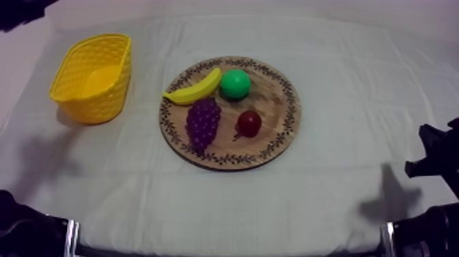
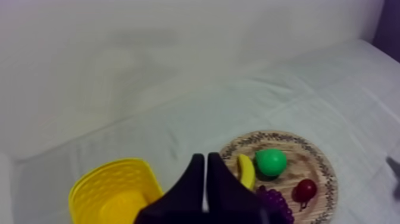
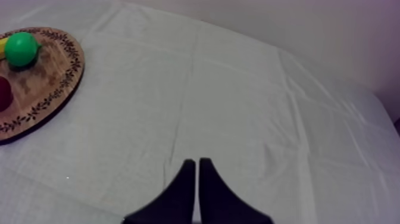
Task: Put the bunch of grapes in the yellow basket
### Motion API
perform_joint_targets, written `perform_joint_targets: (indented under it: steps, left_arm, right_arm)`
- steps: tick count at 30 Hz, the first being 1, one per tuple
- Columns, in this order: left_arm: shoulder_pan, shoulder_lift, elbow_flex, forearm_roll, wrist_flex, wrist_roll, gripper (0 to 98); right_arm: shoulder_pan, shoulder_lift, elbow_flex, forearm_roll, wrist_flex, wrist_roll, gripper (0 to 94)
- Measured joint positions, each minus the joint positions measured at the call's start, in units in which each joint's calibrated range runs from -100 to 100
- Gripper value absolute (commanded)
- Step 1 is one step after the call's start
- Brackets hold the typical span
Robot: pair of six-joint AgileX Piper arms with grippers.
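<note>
Bunch of grapes (image 1: 203, 122): on wooden board (image 1: 276, 137), left part, just beside banana (image 1: 195, 87).
Left claw (image 2: 205, 164): closed together, gripping nothing.
Yellow basket (image 1: 109, 96): left of board, apart, upright.
Right claw (image 3: 197, 162): closed together, over bare surface (image 3: 238, 107).

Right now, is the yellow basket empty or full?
Empty: inside the yellow basket the top view shows bare floor; the bunch of grapes lies on the wooden board.

The table (image 1: 341, 82) bears a yellow basket (image 1: 102, 96) and a wooden board (image 1: 275, 117).
</note>
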Motion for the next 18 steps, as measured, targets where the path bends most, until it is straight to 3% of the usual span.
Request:
perform_joint_targets:
  steps: [18]
  left_arm:
    - [12.4, 23.6, -16.7, -0.93, 6.5, -0.8, 0.0]
  right_arm:
    - [0.0, 0.0, 0.0, 0.0, 0.0, 0.0, 0.3]
